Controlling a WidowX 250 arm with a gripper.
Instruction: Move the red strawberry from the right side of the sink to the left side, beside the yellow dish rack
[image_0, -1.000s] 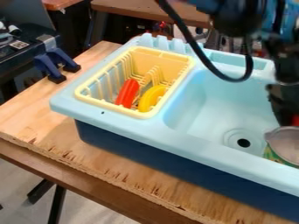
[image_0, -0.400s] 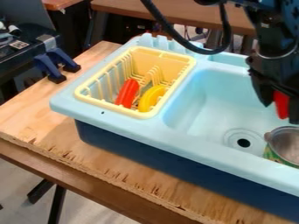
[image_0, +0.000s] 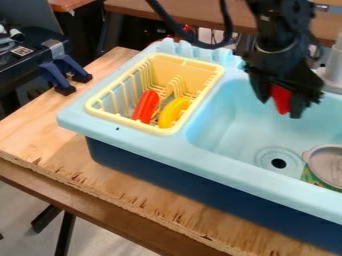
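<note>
Half closed at upper right of frame, grips a red object (image_0: 281, 99) directly between the fingers of the black gripper (image_0: 282, 102), long axis steep, slightly tilted; hangs over the light-blue sink basin (image_0: 230, 122), right of the yellow dish rack (image_0: 127, 121).

Sink (image_0: 150, 145) on table (image_0: 40, 130) (wooden, splintered)

1 red piece (image_0: 281, 99) gripped over the sink (image_0: 230, 116).
Plain, solid red, it sits between the 2 fingers of the black gripper (image_0: 279, 104), which hide its upper end and part of its sides, so its full shape cannot be told. The part that shows is longer than wide, roughly upright with a slight tilt, and narrows toward the bottom. It hangs in the air against the basin's back part, beyond the drain (image_0: 278, 163) and apart from it.
</note>
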